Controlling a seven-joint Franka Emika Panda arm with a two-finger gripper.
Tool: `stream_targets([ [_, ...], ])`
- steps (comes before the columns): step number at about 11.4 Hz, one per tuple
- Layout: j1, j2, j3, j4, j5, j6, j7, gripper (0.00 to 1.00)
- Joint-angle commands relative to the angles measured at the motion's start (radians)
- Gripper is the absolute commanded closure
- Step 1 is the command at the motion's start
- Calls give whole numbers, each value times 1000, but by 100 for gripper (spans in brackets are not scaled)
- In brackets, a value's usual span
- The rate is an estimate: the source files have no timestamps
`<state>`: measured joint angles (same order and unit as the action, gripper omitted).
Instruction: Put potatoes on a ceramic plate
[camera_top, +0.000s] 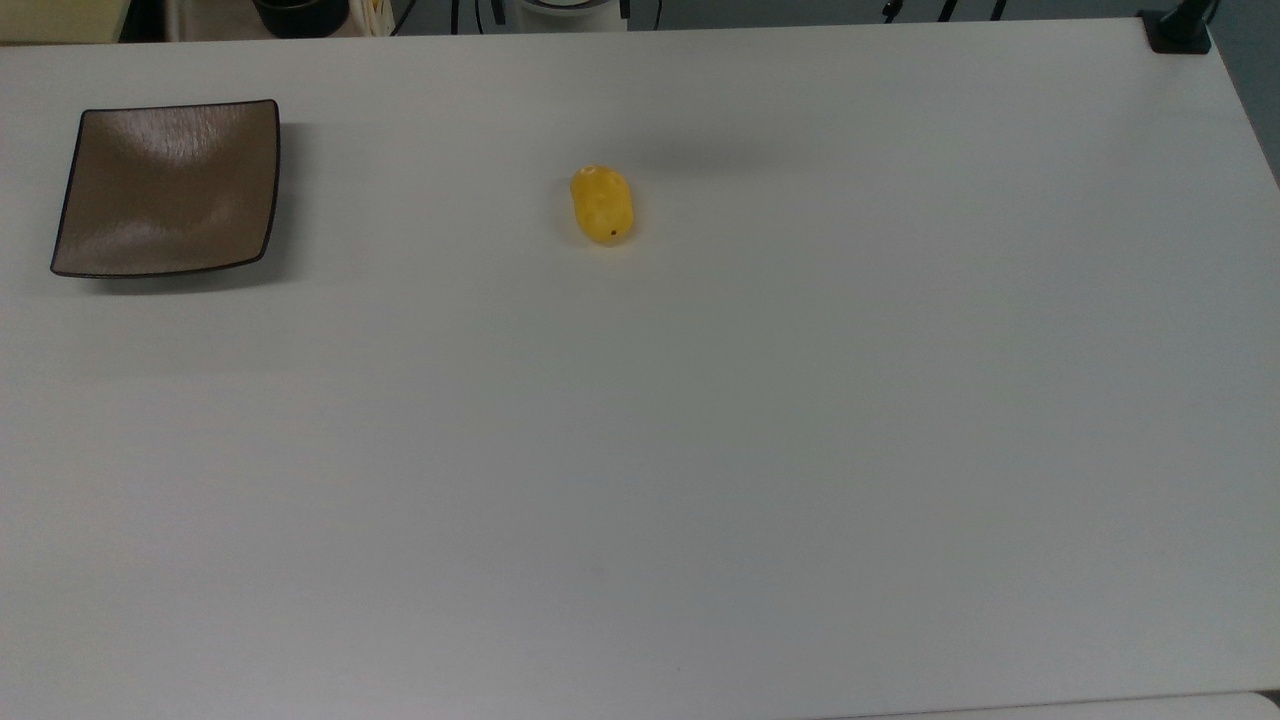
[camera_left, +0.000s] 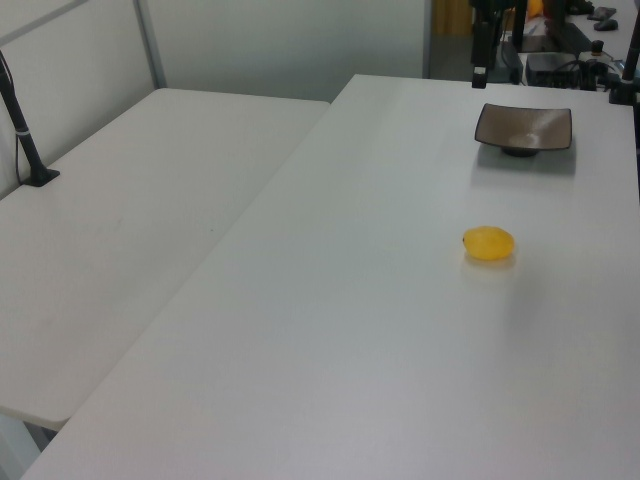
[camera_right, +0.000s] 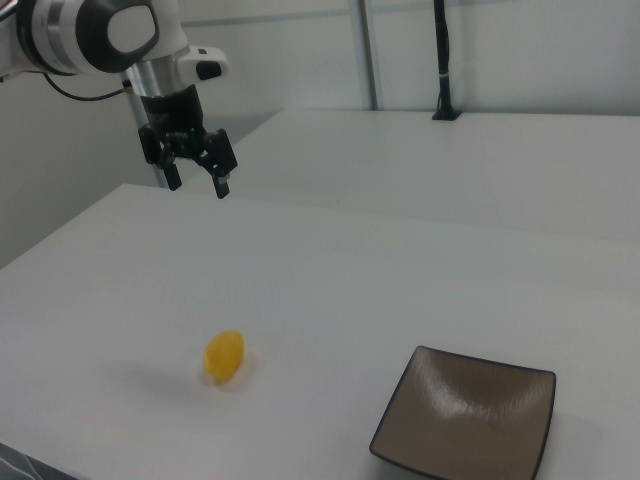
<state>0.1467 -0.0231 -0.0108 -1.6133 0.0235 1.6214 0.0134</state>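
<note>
On the white table (camera_top: 700, 450), the potato (camera_top: 602, 205) lies untouched, well apart from the ceramic plate (camera_top: 168, 188) at its nine o'clock in the top view, while the empty gripper (camera_right: 197, 182) hangs open above, so descending to grasp comes next.

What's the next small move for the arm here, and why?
Probably lower the open gripper toward the small yellow oval potato: it hangs high above the white table, holding nothing, and the potato lies apart from the empty square brown ceramic plate.
</note>
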Motion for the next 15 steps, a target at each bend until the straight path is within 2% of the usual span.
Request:
stream_targets([
  [1, 22, -27, -21, -42, 4, 43, -13, 0],
  [9, 31, -31, -15, -53, -5, 46, -9, 0],
  [12, 54, -82, -11, -117, -5, 46, -33, 0],
  [14, 60, -112, -11, -177, -2, 48, -122, 0],
  [15, 72, -130, -11, -222, 1, 75, -124, 0],
])
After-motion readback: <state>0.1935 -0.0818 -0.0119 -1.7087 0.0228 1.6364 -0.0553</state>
